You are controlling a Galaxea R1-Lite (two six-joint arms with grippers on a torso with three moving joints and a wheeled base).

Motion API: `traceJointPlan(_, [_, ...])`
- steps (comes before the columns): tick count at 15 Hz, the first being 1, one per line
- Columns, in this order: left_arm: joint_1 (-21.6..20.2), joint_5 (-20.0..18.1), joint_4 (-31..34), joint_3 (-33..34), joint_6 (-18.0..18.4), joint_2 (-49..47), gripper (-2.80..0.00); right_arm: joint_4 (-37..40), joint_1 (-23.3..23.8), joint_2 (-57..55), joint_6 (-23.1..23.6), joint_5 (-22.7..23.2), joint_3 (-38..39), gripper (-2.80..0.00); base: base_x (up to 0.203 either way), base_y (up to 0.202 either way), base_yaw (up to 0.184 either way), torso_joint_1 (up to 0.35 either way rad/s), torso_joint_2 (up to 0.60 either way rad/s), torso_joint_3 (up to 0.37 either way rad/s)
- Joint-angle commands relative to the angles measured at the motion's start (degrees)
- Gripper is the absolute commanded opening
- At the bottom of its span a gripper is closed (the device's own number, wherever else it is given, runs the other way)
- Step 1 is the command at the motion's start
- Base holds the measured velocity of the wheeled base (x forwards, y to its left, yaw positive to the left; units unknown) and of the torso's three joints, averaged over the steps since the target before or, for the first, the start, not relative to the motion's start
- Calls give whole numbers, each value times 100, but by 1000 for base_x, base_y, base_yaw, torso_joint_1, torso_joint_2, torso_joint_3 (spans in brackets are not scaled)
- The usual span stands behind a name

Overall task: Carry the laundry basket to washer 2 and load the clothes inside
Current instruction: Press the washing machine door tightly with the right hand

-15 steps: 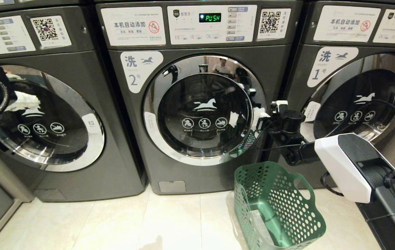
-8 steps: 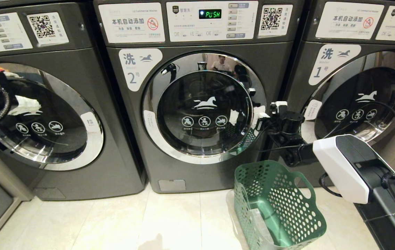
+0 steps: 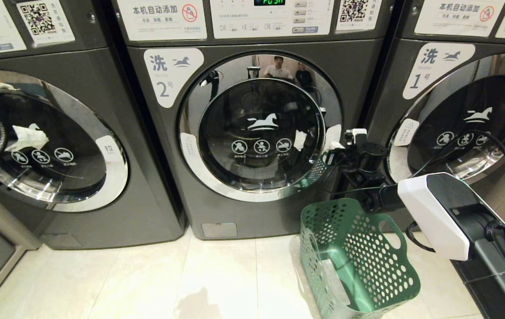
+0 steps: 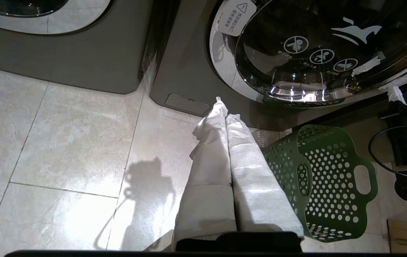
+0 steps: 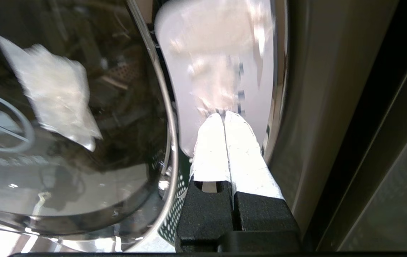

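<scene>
Washer 2 [image 3: 163,177] stands in the middle with its chrome-ringed glass door [image 3: 261,133] closed. My right gripper [image 3: 340,146] is at the door's right edge, shut with nothing in it. In the right wrist view its tips [image 5: 224,115] sit against a white tab [image 5: 217,67] on the door ring. The green laundry basket [image 3: 358,261] sits tilted on the floor below that arm, a white sticker showing on its base. The clothes are out of view. My left gripper [image 4: 223,107] hangs shut and empty above the floor, left of the basket [image 4: 332,185].
Washer 1 [image 3: 460,119] stands to the right and a third washer [image 3: 48,146] to the left, doors closed. Pale floor tiles [image 3: 146,279] lie in front. My right arm's white and black link [image 3: 447,212] crosses above the basket. People are reflected in the chrome ring [image 3: 279,68].
The whole head view has slid upward as the camera dipped, so the control panels are cut off at the top. The right gripper stays at the door's right edge.
</scene>
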State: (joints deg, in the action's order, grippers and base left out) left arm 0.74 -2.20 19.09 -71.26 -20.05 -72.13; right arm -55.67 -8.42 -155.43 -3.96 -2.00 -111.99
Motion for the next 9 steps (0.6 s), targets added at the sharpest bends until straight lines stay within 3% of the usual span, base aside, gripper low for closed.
traceJointPlan(1, [-4, 0, 9, 6, -7, 15, -280, -41, -10, 39, 0, -2, 3, -280, 0, 0, 0, -1, 7, -201])
traceJointPlan(9, [-4, 26, -406, 411, 81, 92, -280, -328, -141, 656, 2, -234, 198, -280, 0, 0, 0, 2, 2, -103])
